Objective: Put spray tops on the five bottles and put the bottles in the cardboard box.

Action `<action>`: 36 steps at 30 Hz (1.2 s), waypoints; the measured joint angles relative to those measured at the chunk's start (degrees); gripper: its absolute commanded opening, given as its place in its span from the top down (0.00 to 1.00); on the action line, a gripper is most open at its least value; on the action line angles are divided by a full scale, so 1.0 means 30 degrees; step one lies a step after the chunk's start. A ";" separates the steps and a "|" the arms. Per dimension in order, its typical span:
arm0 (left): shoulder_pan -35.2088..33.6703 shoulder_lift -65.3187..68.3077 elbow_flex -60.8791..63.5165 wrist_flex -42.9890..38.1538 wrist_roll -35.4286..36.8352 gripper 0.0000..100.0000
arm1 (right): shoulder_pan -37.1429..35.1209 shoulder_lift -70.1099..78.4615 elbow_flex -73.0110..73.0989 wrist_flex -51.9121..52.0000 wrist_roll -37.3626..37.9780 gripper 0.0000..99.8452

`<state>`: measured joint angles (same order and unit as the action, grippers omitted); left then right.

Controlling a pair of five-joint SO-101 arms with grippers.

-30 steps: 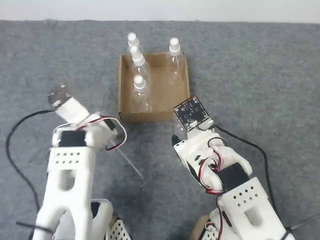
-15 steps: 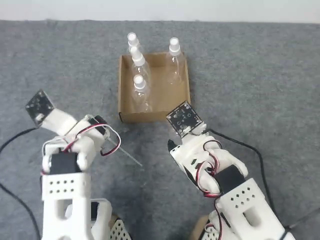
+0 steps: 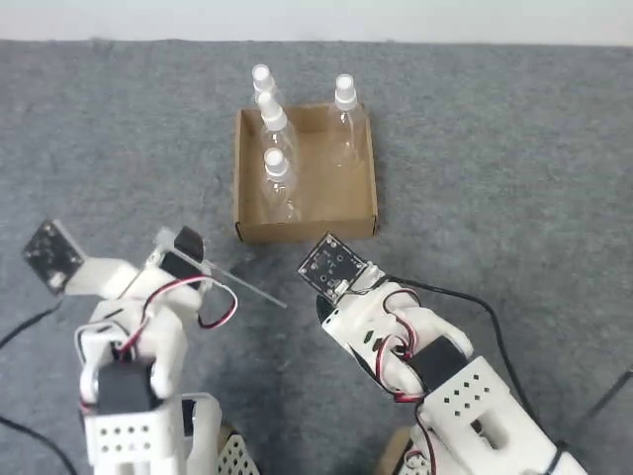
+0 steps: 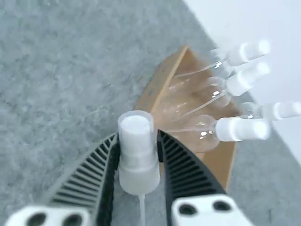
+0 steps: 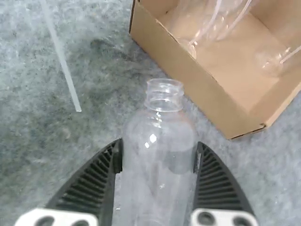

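Left gripper (image 4: 137, 139) clamps a spray top (image 4: 136, 162), right gripper (image 5: 158, 146) grips an uncapped bottle (image 5: 162, 122) — cardboard box (image 3: 305, 230) with four capped bottles (image 3: 279, 170) at their 12 o'clock

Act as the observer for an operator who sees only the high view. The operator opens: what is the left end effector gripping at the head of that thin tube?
Observer: In the left wrist view the left end effector is shut on a white spray top, and the tube hangs from it.
Operator: And the right one? Its arm covers it for me.
Observer: In the right wrist view the right end effector is shut on a clear bottle.
Operator: Is that bottle capped?
Observer: No, its neck is open, with no top on it.
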<state>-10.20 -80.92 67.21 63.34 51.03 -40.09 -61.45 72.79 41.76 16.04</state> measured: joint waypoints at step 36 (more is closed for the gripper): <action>0.0850 -0.7473 0.2872 -0.0147 0.1407 0.99 | -0.1612 0.0000 0.2139 -0.2432 0.3634 0.89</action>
<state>-7.65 -103.34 75.82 62.90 55.25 -44.92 -61.45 79.21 34.46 26.95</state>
